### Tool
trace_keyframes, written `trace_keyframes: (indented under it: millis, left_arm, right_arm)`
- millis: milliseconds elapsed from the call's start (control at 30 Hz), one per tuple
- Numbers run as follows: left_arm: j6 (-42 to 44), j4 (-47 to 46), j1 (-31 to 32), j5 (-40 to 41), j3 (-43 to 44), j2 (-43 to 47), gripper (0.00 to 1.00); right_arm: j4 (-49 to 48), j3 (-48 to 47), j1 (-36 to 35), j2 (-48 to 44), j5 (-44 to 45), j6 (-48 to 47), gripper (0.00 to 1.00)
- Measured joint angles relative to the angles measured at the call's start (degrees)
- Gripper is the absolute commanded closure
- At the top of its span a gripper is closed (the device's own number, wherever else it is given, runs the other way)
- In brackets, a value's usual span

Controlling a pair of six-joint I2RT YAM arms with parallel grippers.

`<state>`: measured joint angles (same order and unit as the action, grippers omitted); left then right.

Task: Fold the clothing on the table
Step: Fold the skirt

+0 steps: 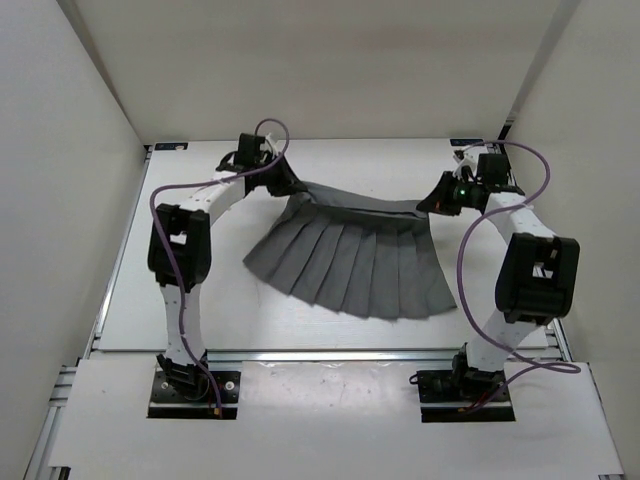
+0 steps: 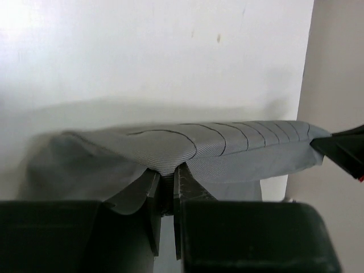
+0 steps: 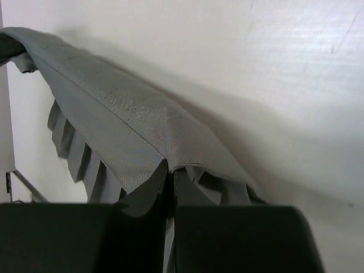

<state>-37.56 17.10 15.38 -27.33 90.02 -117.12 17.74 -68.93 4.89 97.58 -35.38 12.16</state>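
The clothing (image 1: 355, 265), a grey pleated skirt, fans out on the white table (image 1: 200, 310) with its hem toward the arms. Its waistband is lifted off the table and stretched taut between the two grippers at the far side. My left gripper (image 1: 283, 184) is shut on the waistband's left end; in the left wrist view the clothing (image 2: 227, 148) bunches between the left gripper's (image 2: 166, 176) fingertips. My right gripper (image 1: 432, 205) is shut on the right end. Seen from the right wrist, the clothing (image 3: 131, 119) runs away up-left from the right gripper (image 3: 170, 169).
White walls (image 1: 80, 110) close in the table on the left, back and right. Purple cables (image 1: 470, 260) loop beside each arm. An aluminium rail (image 1: 320, 353) runs along the near edge, with the arm bases (image 1: 190, 385) in front of it.
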Motion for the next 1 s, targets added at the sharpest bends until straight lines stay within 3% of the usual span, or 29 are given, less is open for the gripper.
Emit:
trace_keyframes:
  millis: [200, 367, 600, 833, 1000]
  left_arm:
    - [0.1, 4.8, -0.5, 0.4, 17.9, -12.0, 1.0]
    - [0.4, 5.9, -0.7, 0.3, 17.0, -12.6, 1.0]
    - [0.0, 4.4, -1.8, -0.9, 9.5, -10.8, 1.0]
    - [-2.0, 4.0, -3.1, -2.9, 19.7, -11.2, 1.0]
    - [-4.3, 1.7, -3.8, -5.2, 21.8, -11.2, 1.0]
  right_arm:
    - [-1.7, -9.0, 0.1, 7.9, 0.0, 2.6, 1.0]
    - [-2.2, -10.5, -0.5, 9.0, 0.0, 3.6, 1.0]
    - [-2.9, -8.9, -2.4, 6.1, 0.2, 4.0, 1.0]
    - [-4.7, -9.2, -2.2, 5.2, -0.2, 5.5, 1.0]
    - [-5.1, -11.6, -2.1, 5.2, -0.7, 5.9, 1.0]
